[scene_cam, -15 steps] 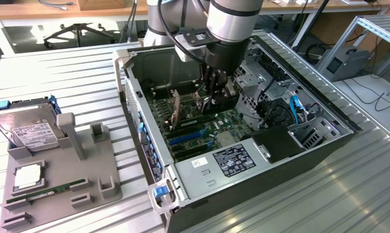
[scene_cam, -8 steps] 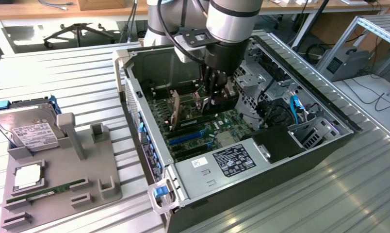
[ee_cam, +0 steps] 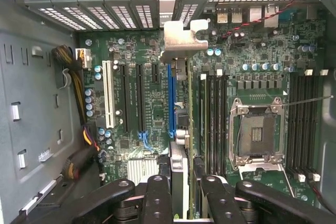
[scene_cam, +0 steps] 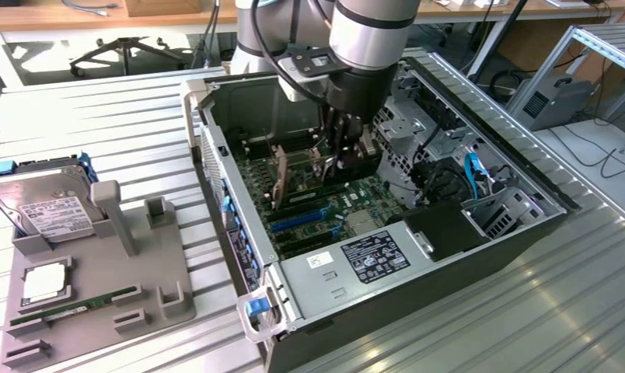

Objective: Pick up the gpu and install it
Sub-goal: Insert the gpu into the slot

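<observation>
The jaws are closed on the upper edge of the gpu, which stands on edge between the two black fingers of the gripper in the wrist view, its silver bracket pointing toward the case's rear wall of vented slot covers. The card hangs over the motherboard in line with the blue slot, just beside the black slots and the white slot; whether its lower edge is seated cannot be told. On the far side of the card lie the memory slots and the open CPU socket.

In the exterior view the gripper reaches down from the grey arm into the open case, which lies on its side at the middle of the ribbed metal table. The card shows below the fingers, above the green board, near the middle of the case. A silver-grey power supply with a white label fills the case's near end.

Well apart, by the table's edge on the exterior view's left, a grey tray holds a hard drive at its far corner, a CPU and a green memory stick near its front edge.
</observation>
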{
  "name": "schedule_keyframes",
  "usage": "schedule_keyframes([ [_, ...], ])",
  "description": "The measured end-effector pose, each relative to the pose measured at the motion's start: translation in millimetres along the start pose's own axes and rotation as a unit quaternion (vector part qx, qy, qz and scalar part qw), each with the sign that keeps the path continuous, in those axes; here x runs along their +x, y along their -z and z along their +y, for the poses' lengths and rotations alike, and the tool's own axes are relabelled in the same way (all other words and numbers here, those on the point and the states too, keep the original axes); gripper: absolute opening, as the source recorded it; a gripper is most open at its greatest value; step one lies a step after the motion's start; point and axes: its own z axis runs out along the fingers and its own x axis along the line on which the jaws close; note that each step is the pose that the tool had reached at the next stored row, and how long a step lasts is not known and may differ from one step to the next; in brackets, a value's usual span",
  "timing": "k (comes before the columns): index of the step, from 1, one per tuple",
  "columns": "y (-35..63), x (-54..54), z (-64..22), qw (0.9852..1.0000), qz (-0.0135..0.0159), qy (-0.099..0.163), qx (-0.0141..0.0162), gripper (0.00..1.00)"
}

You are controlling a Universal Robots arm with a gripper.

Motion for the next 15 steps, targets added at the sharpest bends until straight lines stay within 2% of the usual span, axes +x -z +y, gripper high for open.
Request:
schedule_keyframes([
  [15, -3.5, 1.0, 3.7, 1.0000, 0.0009, 0.000, 0.0001, 0.27],
])
